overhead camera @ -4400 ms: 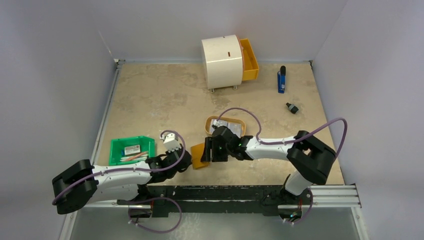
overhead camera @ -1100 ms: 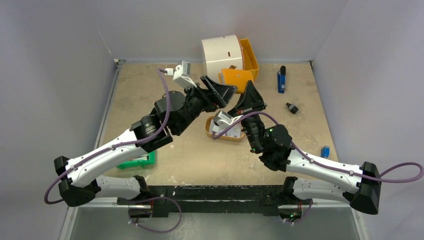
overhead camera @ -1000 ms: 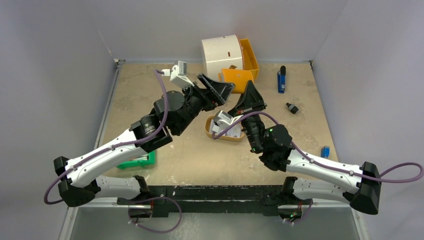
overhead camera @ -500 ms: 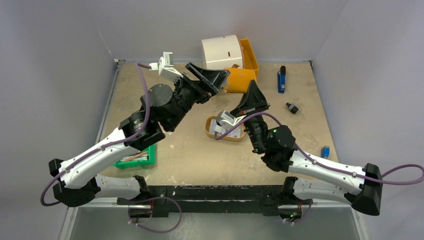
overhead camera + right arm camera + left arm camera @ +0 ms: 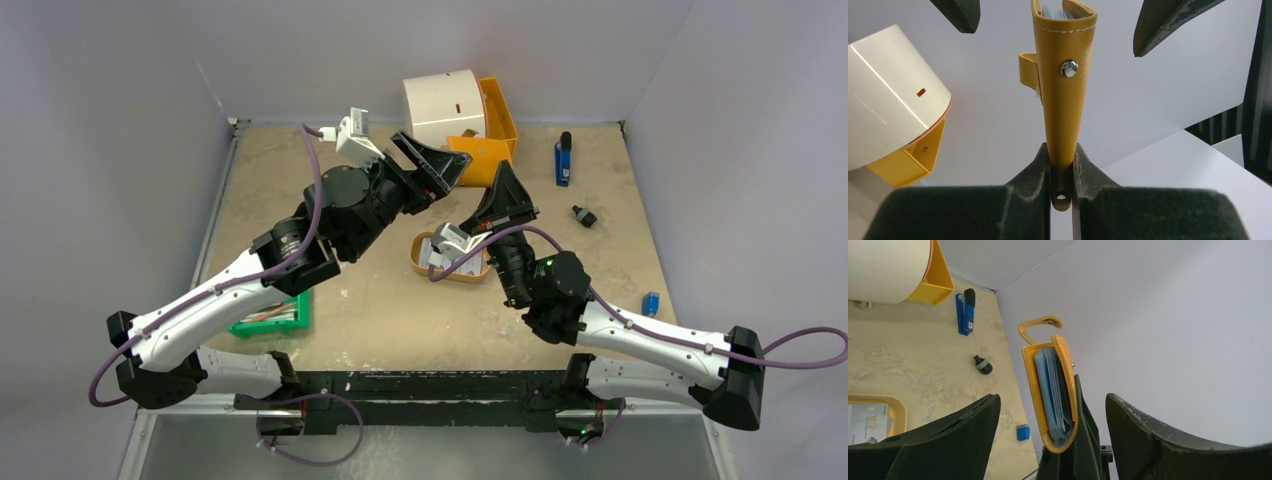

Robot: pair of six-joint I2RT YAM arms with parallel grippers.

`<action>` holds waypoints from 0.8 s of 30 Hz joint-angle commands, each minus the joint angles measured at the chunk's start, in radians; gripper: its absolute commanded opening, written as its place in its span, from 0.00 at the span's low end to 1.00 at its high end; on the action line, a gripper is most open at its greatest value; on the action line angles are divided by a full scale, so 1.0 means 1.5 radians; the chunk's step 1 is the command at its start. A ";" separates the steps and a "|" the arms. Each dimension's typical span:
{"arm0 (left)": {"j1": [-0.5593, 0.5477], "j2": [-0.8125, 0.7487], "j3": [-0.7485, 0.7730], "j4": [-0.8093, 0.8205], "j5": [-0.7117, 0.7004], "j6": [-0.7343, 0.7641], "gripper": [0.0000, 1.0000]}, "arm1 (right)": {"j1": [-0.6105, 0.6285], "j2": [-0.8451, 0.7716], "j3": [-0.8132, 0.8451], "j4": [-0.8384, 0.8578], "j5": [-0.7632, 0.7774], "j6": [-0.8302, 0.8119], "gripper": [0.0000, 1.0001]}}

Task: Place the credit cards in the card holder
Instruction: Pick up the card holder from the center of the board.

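card holder (image 5: 1064,100): smooth stitched leather-look, shiny metal stud (image 5: 1069,68); table (image 5: 265,180): matt mottled stone-look; cylinder (image 5: 888,95): glossy plastic

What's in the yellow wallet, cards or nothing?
It holds no cards. The left wrist view shows only its clear plastic sleeves, pale blue, standing inside the open wallet.

The white-and-black left arm (image 5: 210,305) reaches toward one o'clock, its black two-finger left gripper (image 5: 448,172) raised with jaws spread wide. The matching right arm (image 5: 640,335) stretches toward eleven o'clock, and its right gripper (image 5: 497,178) points upward, jaws pinched on a tan leather card holder (image 5: 1063,90).
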State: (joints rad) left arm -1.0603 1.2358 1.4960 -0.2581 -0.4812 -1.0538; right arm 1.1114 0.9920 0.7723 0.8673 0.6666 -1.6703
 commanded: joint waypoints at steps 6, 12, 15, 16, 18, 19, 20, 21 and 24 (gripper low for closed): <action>0.007 0.015 0.048 -0.002 0.019 0.006 0.67 | 0.007 -0.005 0.018 0.065 0.000 -0.012 0.00; 0.013 0.018 0.042 0.007 0.021 0.009 0.59 | 0.011 -0.006 0.018 0.071 0.000 -0.011 0.00; 0.016 0.025 0.041 0.011 0.026 0.008 0.54 | 0.013 -0.007 0.019 0.076 0.000 -0.011 0.00; 0.017 0.026 0.041 0.012 0.028 0.007 0.51 | 0.014 -0.006 0.019 0.077 0.001 -0.011 0.00; 0.019 0.030 0.041 0.012 0.032 0.009 0.44 | 0.016 -0.008 0.018 0.083 0.001 -0.010 0.00; 0.019 0.031 0.041 0.014 0.035 0.010 0.40 | 0.017 -0.009 0.018 0.085 0.000 -0.009 0.00; 0.021 0.031 0.039 0.017 0.037 0.010 0.37 | 0.018 -0.009 0.017 0.085 0.000 -0.009 0.00; 0.022 0.031 0.037 0.020 0.038 0.010 0.33 | 0.020 -0.009 0.017 0.085 0.000 -0.008 0.00; 0.024 0.028 0.030 0.026 0.043 0.009 0.17 | 0.024 -0.010 0.017 0.078 0.004 -0.006 0.00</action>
State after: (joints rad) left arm -1.0348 1.2819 1.5238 -0.2466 -0.4366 -1.0554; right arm 1.1316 0.9947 0.7723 0.8810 0.6724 -1.6775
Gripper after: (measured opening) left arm 0.262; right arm 0.133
